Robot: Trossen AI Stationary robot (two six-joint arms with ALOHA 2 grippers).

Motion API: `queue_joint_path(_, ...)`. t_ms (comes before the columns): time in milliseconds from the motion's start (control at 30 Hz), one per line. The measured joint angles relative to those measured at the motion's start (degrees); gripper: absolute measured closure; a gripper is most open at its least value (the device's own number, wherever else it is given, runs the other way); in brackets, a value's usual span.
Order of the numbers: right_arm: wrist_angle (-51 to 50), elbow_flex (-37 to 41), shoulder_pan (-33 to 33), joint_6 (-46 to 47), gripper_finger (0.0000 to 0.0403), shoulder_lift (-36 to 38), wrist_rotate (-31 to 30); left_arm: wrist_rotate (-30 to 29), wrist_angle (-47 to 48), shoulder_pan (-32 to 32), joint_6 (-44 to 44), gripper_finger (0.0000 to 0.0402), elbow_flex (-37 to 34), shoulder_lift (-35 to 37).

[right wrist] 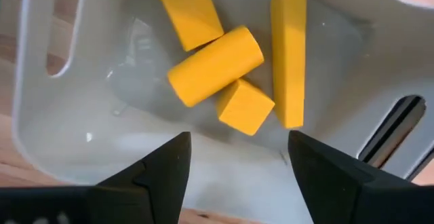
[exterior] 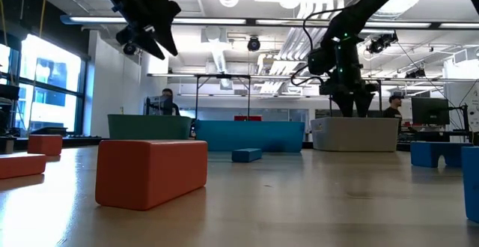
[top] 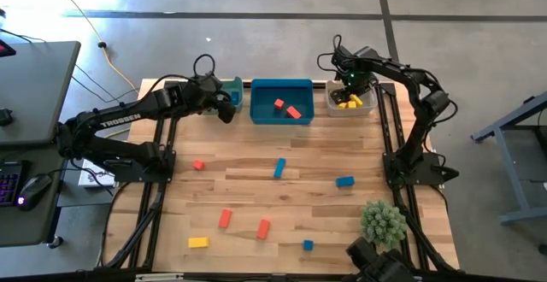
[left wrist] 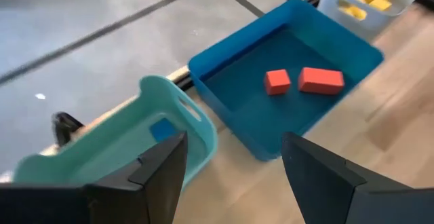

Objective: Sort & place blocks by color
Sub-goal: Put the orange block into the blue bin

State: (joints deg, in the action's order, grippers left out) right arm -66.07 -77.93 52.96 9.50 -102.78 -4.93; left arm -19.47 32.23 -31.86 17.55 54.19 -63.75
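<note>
Three bins stand along the table's far edge: a teal bin [top: 232, 87], a blue bin [top: 280, 87] and a grey-white bin [top: 332, 102]. My left gripper [left wrist: 234, 176] hovers open over the near rim of the teal bin [left wrist: 122, 149], where a blue block [left wrist: 161, 130] lies. Two red blocks [left wrist: 305, 80] lie in the blue bin [left wrist: 224, 88]. My right gripper [right wrist: 237, 176] points down, open, just above several yellow blocks [right wrist: 224, 68] on the floor of the grey-white bin [right wrist: 81, 129]. Loose red blocks [top: 225, 219], blue blocks [top: 279, 168] and a yellow block [top: 198, 242] lie on the table.
A spiky green plant [top: 383, 222] stands at the near right corner. More loose blocks lie at the table's middle and near side: red [top: 198, 165], red [top: 263, 229], blue [top: 344, 181], blue [top: 308, 245]. A red block [exterior: 150, 172] lies close to the low camera.
</note>
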Motion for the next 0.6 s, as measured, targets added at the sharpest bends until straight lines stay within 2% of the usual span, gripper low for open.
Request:
queue_joint_path(300,0.05,0.00,-5.24,4.93,0.0167,5.98,-0.83,6.73,0.36,0.99,2.03,0.0174,0.00,0.00)
queue_joint_path(600,0.75,0.00,-12.10,10.08,0.0167,9.99,-2.49,7.04,6.31,8.38,7.64,0.0174,0.00,0.00)
